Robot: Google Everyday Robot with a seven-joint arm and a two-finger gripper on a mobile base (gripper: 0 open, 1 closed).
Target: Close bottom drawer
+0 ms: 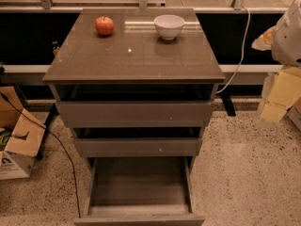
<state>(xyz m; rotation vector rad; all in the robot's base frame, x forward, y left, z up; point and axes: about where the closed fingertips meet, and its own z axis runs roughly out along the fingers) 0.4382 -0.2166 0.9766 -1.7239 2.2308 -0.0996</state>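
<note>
Shallow bottom drawer (139,186) open, flat grey floor, pale blocky gripper (282,94) far right, grip unclear

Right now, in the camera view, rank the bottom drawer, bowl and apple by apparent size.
1. Bottom drawer, pulled out and nearest the camera.
2. Bowl.
3. Apple.
Tool hangs at the right edge, apart from the cabinet.

A rounded white arm shell (288,32) tops the blocky, seemingly pale-yellow gripper (280,98) at far right.
</note>
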